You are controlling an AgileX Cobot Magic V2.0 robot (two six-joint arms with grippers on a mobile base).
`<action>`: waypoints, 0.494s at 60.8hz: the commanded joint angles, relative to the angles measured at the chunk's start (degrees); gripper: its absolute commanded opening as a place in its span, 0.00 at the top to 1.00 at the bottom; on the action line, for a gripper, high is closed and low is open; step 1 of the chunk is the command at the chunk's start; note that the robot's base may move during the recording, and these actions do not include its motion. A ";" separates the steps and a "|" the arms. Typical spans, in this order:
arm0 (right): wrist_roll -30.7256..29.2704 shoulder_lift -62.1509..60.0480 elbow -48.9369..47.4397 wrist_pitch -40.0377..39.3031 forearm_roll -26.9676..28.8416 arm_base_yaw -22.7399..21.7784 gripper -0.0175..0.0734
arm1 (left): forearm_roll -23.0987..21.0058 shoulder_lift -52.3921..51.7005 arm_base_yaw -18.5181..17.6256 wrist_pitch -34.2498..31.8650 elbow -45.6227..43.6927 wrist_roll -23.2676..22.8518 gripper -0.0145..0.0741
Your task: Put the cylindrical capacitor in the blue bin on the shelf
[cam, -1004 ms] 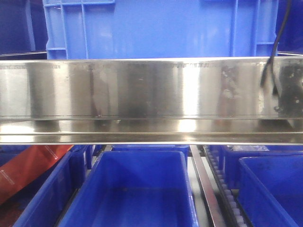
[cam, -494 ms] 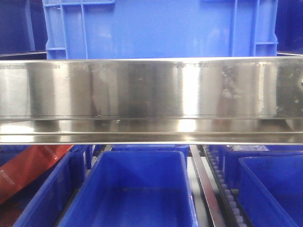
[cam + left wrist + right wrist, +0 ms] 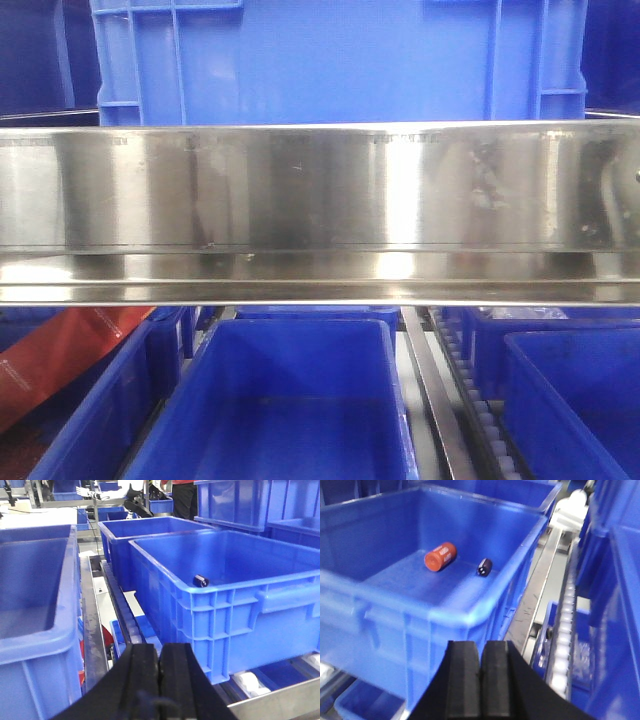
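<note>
Inside the blue bin, cylindrical capacitor lying at three o'clock of an orange cylinder, left gripper pressed together empty, right gripper likewise.

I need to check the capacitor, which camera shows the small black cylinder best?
The right wrist view: the black capacitor lies on its side in the blue bin, beside an orange cylinder. The left wrist view shows it smaller, farther off. The front view shows none of it.

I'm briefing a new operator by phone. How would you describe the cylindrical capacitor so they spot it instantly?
In the right wrist view, find the big blue bin ahead of the right tool. Two cylinders lie on its floor; the cylindrical capacitor is the smaller, near-black one nearer the right wall, unlike the orange-red cylinder.
</note>
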 commanded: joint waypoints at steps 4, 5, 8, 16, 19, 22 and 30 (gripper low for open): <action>-0.19 -10.34 9.34 -8.00 -0.46 -0.25 0.98 | 0.19 -0.25 -0.06 -2.89 1.57 -0.45 0.96; -0.19 -11.75 10.61 -8.83 -0.46 -0.25 0.98 | 0.19 -0.25 -0.06 -2.87 1.77 -0.45 0.96; -0.19 -14.42 12.99 -10.93 -0.46 -0.25 0.98 | 0.19 -0.25 -0.06 -2.87 2.13 -0.45 0.96; -0.19 -21.39 18.95 -15.84 -0.46 -0.25 0.98 | 0.19 -0.25 -0.06 -2.59 2.15 -0.45 0.96; -0.19 -23.05 20.22 -16.57 -0.46 -0.25 0.98 | 0.19 -0.25 -0.06 -2.59 2.15 -0.45 0.96; -0.19 -24.16 20.86 -16.70 -0.46 -0.25 0.98 | 0.19 -0.25 -0.06 -2.73 2.15 -0.45 0.96; -0.19 -24.58 20.94 -16.33 -0.46 -0.25 0.98 | 0.19 -0.25 -0.06 -2.84 2.15 -0.45 0.96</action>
